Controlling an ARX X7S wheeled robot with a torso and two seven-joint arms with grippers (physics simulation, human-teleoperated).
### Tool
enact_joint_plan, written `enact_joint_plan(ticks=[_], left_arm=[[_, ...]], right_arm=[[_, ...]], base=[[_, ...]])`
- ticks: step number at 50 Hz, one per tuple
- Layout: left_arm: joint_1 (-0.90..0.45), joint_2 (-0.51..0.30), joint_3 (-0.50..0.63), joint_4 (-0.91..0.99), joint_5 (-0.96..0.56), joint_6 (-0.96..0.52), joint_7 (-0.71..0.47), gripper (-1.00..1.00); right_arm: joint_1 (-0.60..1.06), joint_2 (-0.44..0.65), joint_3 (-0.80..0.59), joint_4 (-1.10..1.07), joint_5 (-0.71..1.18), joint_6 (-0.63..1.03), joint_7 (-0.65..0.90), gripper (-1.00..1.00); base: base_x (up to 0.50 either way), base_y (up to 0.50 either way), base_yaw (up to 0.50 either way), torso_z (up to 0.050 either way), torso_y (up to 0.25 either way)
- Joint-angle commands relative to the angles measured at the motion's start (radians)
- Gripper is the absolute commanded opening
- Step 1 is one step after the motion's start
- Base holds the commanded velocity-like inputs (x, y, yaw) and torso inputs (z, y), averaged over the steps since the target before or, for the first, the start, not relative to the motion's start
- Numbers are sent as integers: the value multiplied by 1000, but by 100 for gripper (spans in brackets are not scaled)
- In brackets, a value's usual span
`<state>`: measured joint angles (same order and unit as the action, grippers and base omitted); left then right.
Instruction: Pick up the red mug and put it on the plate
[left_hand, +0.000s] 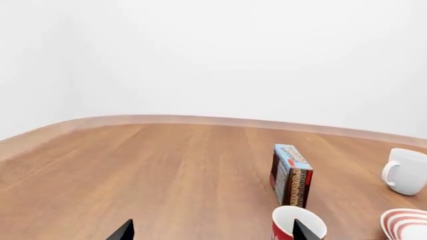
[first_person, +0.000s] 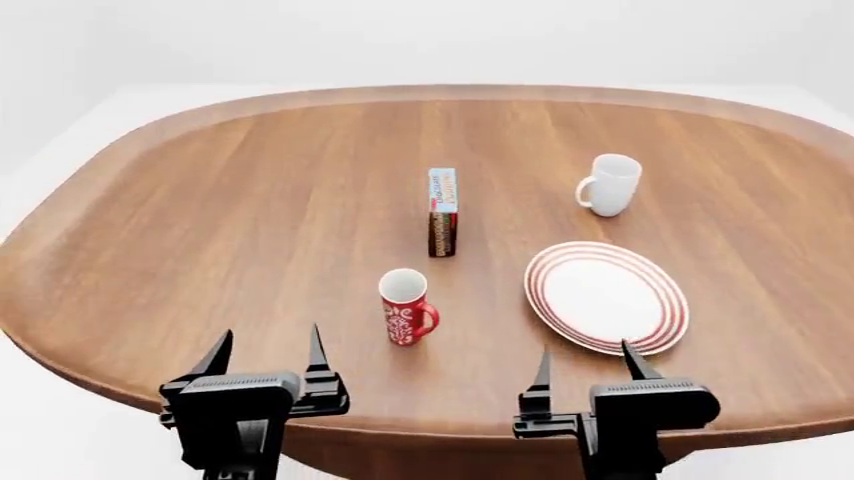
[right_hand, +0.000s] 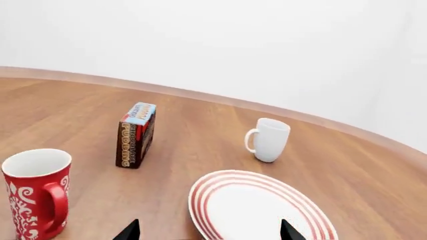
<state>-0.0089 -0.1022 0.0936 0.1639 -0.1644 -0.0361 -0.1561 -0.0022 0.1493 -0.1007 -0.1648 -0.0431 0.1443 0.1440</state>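
No legible text anywhere. Small box (right_hand: 136, 135) upright mid-table carries printed lettering on its brown side and blue-white top, but too blurred to read in all views, incl. the right wrist view. Red mug (right_hand: 36, 192) shows white scroll pattern only, no letters. Plate (right_hand: 257, 207): red rings, no markings.

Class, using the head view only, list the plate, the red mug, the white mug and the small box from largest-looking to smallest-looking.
1. The plate, clearly the widest.
2. The small box, standing upright, taller than either mug.
3. The red mug and the white mug look about alike; the red one is nearer the camera, so no ranking.
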Motion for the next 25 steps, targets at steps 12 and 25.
enact_joint_plan(ticks=[12,25], left_arm=[[-4,-25,17,19,-31,-12,-27,100],[-13,-37,19,25,-50,-20,-41,100]], right_arm=[[9,-1,19,-4,52,27,25,100],[10,9,7,0,57,26,32,100]], base=[[0,173,0,0,0],[476,0,0,0,0]])
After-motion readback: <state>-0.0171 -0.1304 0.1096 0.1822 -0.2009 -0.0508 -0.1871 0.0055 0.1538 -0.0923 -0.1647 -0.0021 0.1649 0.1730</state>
